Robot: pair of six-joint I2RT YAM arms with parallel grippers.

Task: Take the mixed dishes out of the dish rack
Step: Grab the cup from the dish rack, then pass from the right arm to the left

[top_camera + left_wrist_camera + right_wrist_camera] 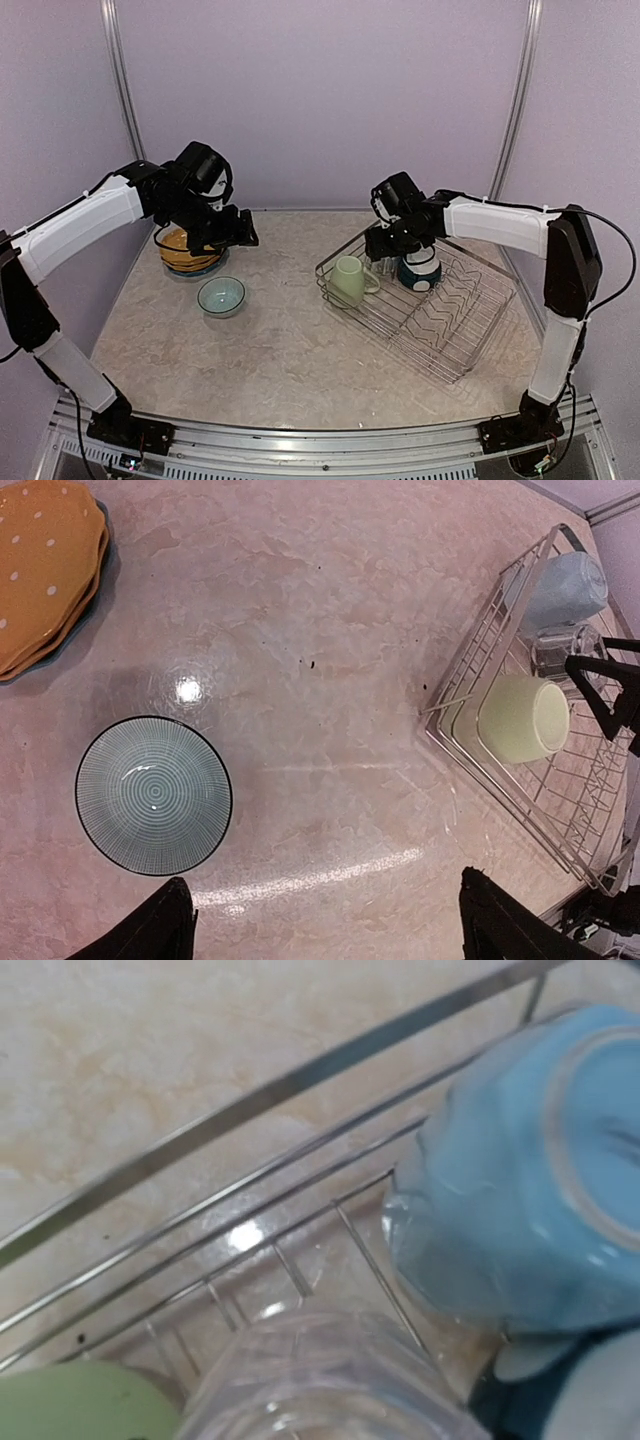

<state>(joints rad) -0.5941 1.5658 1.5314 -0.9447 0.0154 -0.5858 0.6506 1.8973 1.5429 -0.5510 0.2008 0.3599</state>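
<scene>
Left gripper (pixel 322 925): jaws spread wide, nothing between the fingers (pixel 150 932), and we see it hanging over the bare table (pixel 280 350). From its wrist view the teal bowl (pixel 153 794) sits upright on the table just ahead of the left finger, outside the dish rack (pixel 470 770). The yellow plates (pixel 45 570) are further ahead on the same side, stacked on the blue plate (pixel 192 273). In the top view this gripper sits at the right edge of that stack. The rack is off to its right, well apart. Right gripper (pixel 383 243): down inside the far left corner of the rack. We cannot tell if the jaws are spread or pinching, as its own fingers do not show clearly in any view. Directly under its camera is the clear glass (pixel 320 1380), very close and blurred. The light blue mug (pixel 530 1190) is just to the right of the glass, base turned toward the camera and touching or nearly touching it. The pale green mug (pixel 348 280) stands upside down in the rack just to the gripper's other side, base facing up. A dark-blue bowl (pixel 417 281) shows under the blue mug, mostly hidden.
</scene>
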